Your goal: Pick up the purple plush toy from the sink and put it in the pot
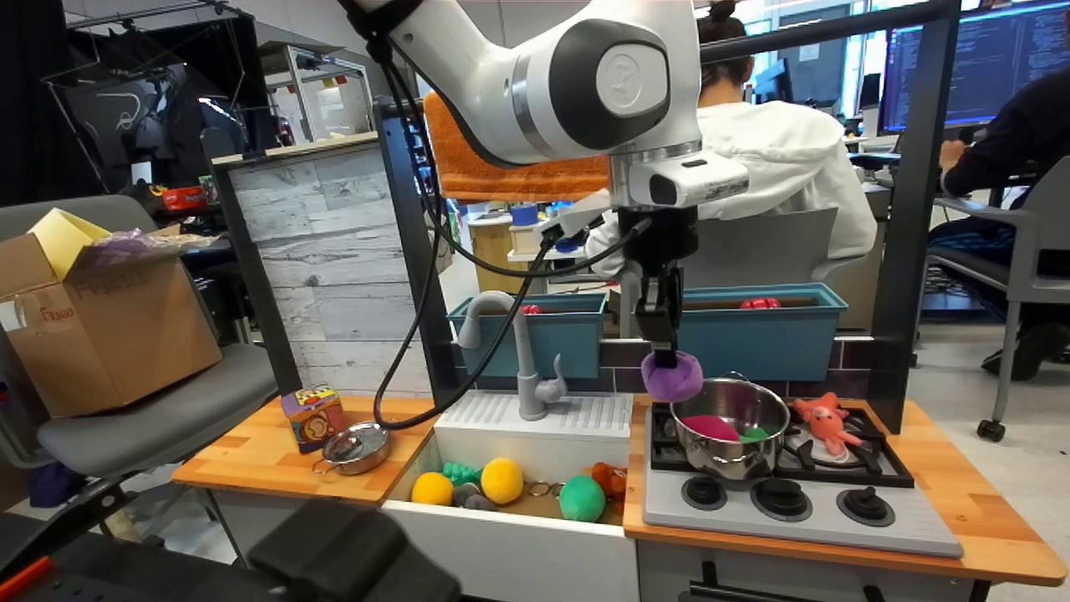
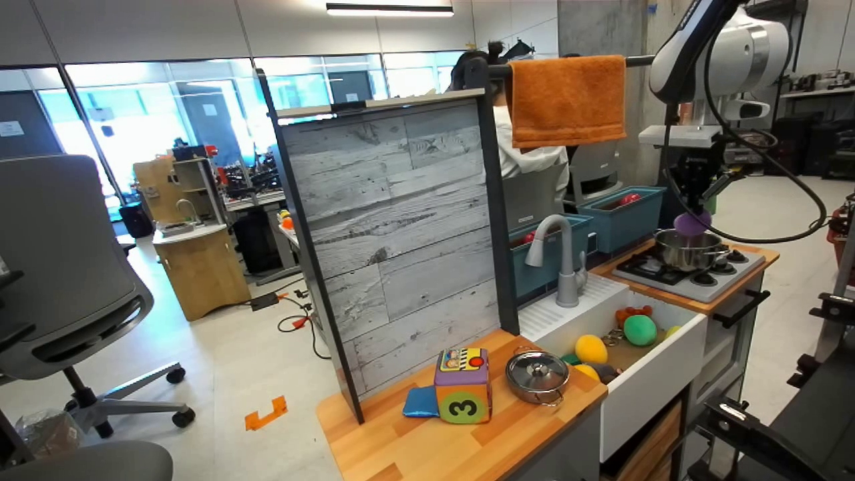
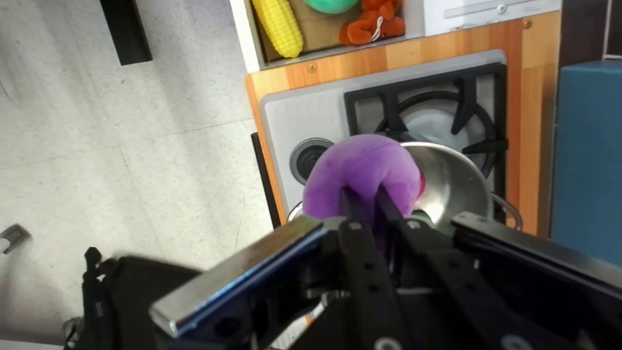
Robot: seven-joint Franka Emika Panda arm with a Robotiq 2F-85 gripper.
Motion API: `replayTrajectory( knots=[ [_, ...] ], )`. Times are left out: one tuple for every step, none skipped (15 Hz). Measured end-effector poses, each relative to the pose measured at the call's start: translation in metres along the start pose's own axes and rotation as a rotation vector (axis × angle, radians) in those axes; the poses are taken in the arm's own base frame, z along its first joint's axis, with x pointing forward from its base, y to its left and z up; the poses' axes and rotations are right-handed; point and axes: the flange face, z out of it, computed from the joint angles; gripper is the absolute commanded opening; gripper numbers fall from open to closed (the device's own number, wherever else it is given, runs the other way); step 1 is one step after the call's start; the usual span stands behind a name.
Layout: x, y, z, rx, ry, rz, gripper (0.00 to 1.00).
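Black end effector [image 3: 366, 195] narrowly closed on round purple plush toy [image 3: 360, 158] | hiding part of round silvery metal pot [image 3: 465, 181] | rim contact unclear | pot mouth open alongside

The plush toy [image 1: 669, 386] looks purple to me, the gripper [image 1: 665, 359] black, the pot [image 1: 726, 458] silvery, the sink [image 1: 514, 552] white with a grey faucet [image 2: 567, 288]. Two balls [image 1: 501, 481] are yellow, another ball [image 1: 582, 499] is green, and the towel [image 2: 568, 100] is orange. The panel [image 2: 401, 230] wears a grey-and-white plank pattern, while the cube [image 2: 462, 386] shows a black 3 on green under a purple band.
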Motion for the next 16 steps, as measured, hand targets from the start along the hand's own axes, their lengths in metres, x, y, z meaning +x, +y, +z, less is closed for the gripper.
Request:
replayTrajectory(
  knots=[
    [0.003,0.003,0.005,-0.013,-0.001,0.025,0.02],
    [0.006,0.004,0.011,-0.023,0.0,0.05,0.02],
    [0.009,0.004,0.016,-0.029,0.002,0.075,0.02],
    [0.011,0.003,0.021,-0.031,0.006,0.098,0.02],
    [0.013,0.001,0.025,-0.03,0.011,0.122,0.02],
    [0.016,-0.001,0.028,-0.026,0.02,0.151,0.02],
    [0.019,-0.005,0.029,-0.02,0.029,0.178,0.02],
    [0.021,-0.008,0.029,-0.013,0.038,0.203,0.02],
    [0.024,-0.011,0.028,-0.006,0.045,0.223,0.02],
    [0.026,-0.014,0.026,0.002,0.052,0.244,0.02],
    [0.028,-0.017,0.024,0.01,0.058,0.262,0.02],
    [0.031,-0.02,0.02,0.021,0.065,0.279,0.02],
    [0.032,-0.023,0.017,0.033,0.07,0.292,0.02],
    [0.033,-0.026,0.014,0.049,0.075,0.3,0.02],
    [0.034,-0.029,0.013,0.064,0.08,0.306,0.02],
    [0.034,-0.032,0.012,0.081,0.085,0.31,0.02]
  ],
)
